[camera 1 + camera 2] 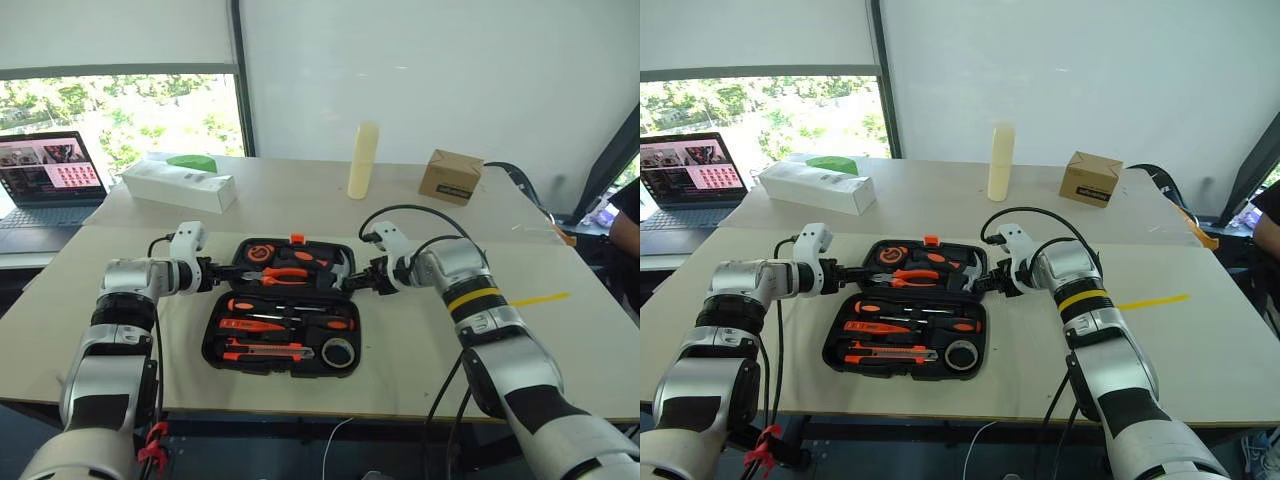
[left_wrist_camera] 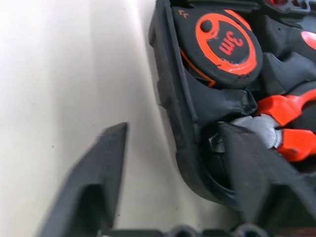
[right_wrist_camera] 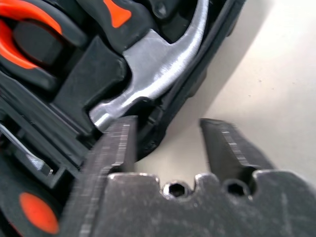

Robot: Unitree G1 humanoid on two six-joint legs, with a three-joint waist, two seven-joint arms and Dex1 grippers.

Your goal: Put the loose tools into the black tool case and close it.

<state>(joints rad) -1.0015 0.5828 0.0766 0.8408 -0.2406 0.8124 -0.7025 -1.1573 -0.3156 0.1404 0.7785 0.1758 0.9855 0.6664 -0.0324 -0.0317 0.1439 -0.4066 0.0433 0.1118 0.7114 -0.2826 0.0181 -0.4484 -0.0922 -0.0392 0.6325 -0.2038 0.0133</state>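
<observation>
- Black tool case (image 1: pixel 283 318) lying open near the middle of the tabletop (image 1: pixel 560 340), lid half toward 12 o'clock, tray half toward 6.
- Screwdrivers (image 1: pixel 285 322), utility knife (image 1: pixel 270 350) and tape roll (image 1: pixel 339 352) seated in tray slots.
- Pliers (image 1: pixel 282 275), hammer (image 3: pixel 158 69) and tape measure (image 2: pixel 224 42) seated in lid.
- Left gripper (image 2: pixel 170 163) at lid's 9 o'clock edge, fingers parted, straddling the case wall; not clamped, as far as can be seen.
- Right gripper (image 3: pixel 165 143) at lid's 3 o'clock edge, fingers parted, one inside the rim by the hammer head, one outside.
- White box (image 1: pixel 178 185), laptop (image 1: pixel 45 180), cardboard box (image 1: pixel 450 177) well apart toward 12 o'clock.
</observation>
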